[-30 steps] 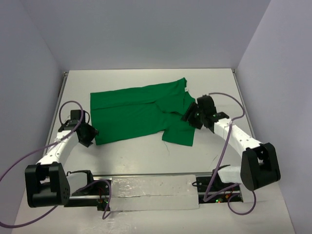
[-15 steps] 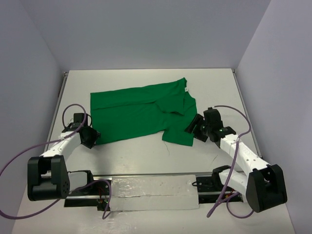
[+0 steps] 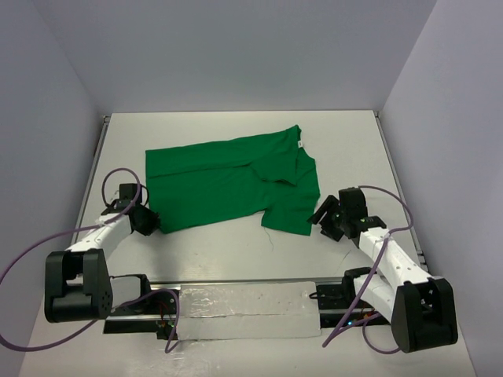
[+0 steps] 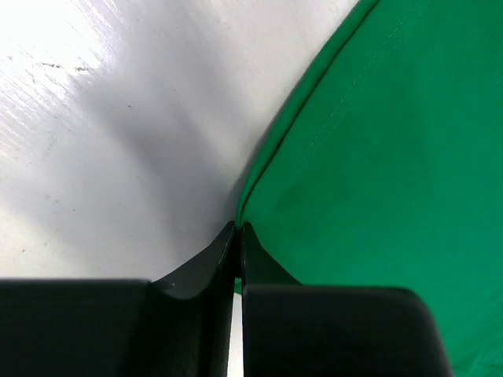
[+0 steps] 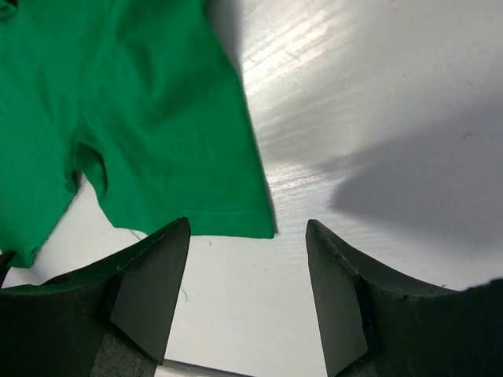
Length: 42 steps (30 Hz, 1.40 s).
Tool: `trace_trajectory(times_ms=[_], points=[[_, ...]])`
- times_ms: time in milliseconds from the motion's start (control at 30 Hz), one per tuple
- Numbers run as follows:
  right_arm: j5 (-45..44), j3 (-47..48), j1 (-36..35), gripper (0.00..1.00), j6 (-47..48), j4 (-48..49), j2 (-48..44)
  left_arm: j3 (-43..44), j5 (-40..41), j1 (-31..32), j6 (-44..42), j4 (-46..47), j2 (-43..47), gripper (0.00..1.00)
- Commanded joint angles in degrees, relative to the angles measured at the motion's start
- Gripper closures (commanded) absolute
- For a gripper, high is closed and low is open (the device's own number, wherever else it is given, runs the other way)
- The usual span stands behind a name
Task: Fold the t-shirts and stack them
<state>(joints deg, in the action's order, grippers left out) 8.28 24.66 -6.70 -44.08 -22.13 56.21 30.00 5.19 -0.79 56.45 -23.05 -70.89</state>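
The left gripper is seen closed, its tips pressed together right at the hem of the t-shirt; whether cloth is pinched cannot be told. The right gripper is held open and empty over bare table, just beside the shirt's near right corner. The shirt is spread across the middle of the white table, with its neck label at the far right. Bare surface is left on every side. Plain walls enclose three sides. Hem stitching is shown only by the left wrist view, the whole outline only from above.
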Motion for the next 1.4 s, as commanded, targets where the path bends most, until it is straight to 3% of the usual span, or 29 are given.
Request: trace_trajectory(times_ms=[0, 300, 467, 633, 967, 1367], points=[[-1.09, -2.3, 0.26, 0.33, -0.85, -0.24, -1.98, 0.5, -0.33, 0.27, -0.09, -1.12, 2.53, 0.9], [-0.36, -6.99, -5.96, 0.39, -4.69, 6.99, 2.7, 2.02, -0.12, 0.27, -0.16, -2.64, 4.09, 0.9], [-2.48, -5.76, -6.22, 0.48, -6.15, 9.07, 4.96, 2.08, -0.39, 0.18, -0.2, -2.74, 4.14, 0.9], [-4.44, -4.89, -6.31, 0.91, -7.51, 9.98, 5.21, 2.56, -0.27, 0.27, -0.2, -3.51, 4.72, 0.9], [-7.11, 5.15, -6.22, 0.91, -3.94, 2.89, -2.15, 6.91, -0.99, 0.27, -0.3, -7.38, 8.51, 0.9], [-7.93, 17.36, -6.15, 0.91, -1.71, 3.89, 4.22, 11.15, -2.02, 0.27, -1.07, -8.15, 5.5, 0.9]])
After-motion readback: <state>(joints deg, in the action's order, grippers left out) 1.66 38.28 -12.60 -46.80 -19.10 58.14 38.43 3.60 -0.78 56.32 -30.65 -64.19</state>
